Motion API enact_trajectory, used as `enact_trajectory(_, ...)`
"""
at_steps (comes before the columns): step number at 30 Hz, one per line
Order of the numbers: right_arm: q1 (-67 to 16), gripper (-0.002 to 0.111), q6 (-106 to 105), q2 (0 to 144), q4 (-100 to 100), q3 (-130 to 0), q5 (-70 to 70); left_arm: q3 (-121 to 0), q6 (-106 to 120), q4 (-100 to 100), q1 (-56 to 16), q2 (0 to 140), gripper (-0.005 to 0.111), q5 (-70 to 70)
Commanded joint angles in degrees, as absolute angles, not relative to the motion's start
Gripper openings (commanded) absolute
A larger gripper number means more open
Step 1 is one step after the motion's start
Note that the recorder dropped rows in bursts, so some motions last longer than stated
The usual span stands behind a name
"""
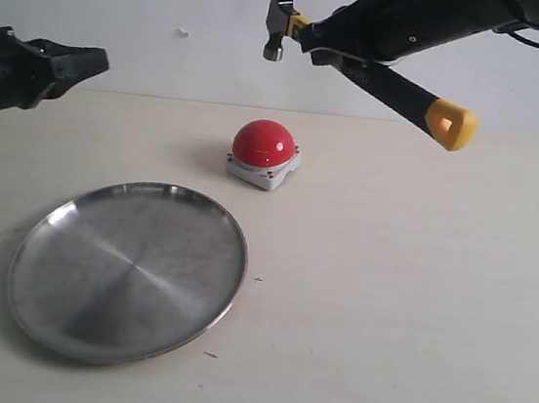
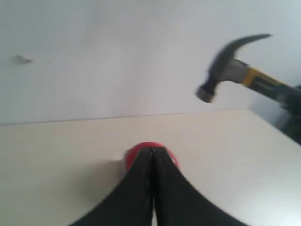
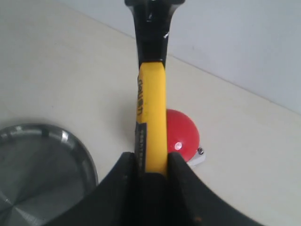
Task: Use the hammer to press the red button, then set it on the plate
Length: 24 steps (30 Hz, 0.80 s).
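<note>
Hammer [image 1: 401,92] is up in the air, its head hanging face-down above the button [image 1: 265,144] and clear of the dome. In the exterior view it's a touch to the button's left. My right tool [image 3: 151,172] is clamped on the handle's yellow stretch, not far behind the head, so the looped end juts out free. A grip that close should give me control for a press rather than a swing. The button sits on the bench [image 1: 417,279] beyond the plate [image 1: 128,268], which lies bare nearer the camera, ready for the drop-off. Left tool [image 1: 88,61] is pinched closed on nothing, moving, off to the left, out of the hammer's path. Press not yet made, I judge; next I bring the face squarely down onto the dome.
</note>
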<state>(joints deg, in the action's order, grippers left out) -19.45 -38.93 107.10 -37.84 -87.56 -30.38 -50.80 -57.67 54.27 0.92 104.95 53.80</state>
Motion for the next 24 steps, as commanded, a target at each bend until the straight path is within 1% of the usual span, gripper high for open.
enact_trajectory(1,-19.3,0.0,-37.1,105.7,-38.3,-88.3,-30.0,-47.3,-45.3,41.1,-0.4,95.5,0.0,31.7)
enact_trajectory(4,-19.3,0.0,-36.5,105.7,-38.3,-88.3,-30.9,-45.5,-32.1,30.5,-1.8,89.6,0.0,22.2)
enact_trajectory(6,-19.3,0.0,-35.8,105.7,-38.3,-88.3,-31.5,-43.0,-23.1,22.0,-2.1,85.9,0.0,22.0)
enact_trajectory(8,-19.3,0.0,-35.8,105.7,-38.3,-88.3,-32.1,-39.3,-14.3,11.8,-2.3,82.8,0.0,25.2)
enact_trajectory(11,-19.3,0.0,-35.6,105.7,-38.0,-88.3,-32.8,-31.7,-6.1,1.3,-2.3,78.1,0.0,35.0)
enact_trajectory(13,-19.3,0.0,-34.1,105.7,-36.9,-88.3,-32.7,-26.5,-5.0,-1.0,-2.3,74.7,0.0,40.6)
enact_trajectory(15,-19.3,0.0,-33.1,105.7,-35.9,-88.3,-32.6,-22.6,-4.8,-1.0,-2.3,71.5,0.0,43.2)
enact_trajectory(20,-19.3,0.0,-31.2,105.6,-33.7,-88.1,-32.8,-15.7,-4.0,1.1,-2.3,63.2,0.0,42.5)
enact_trajectory(24,-19.3,0.0,-31.4,103.3,-33.7,-83.2,-27.7,-8.9,-5.5,4.8,-2.3,56.2,0.0,45.8)
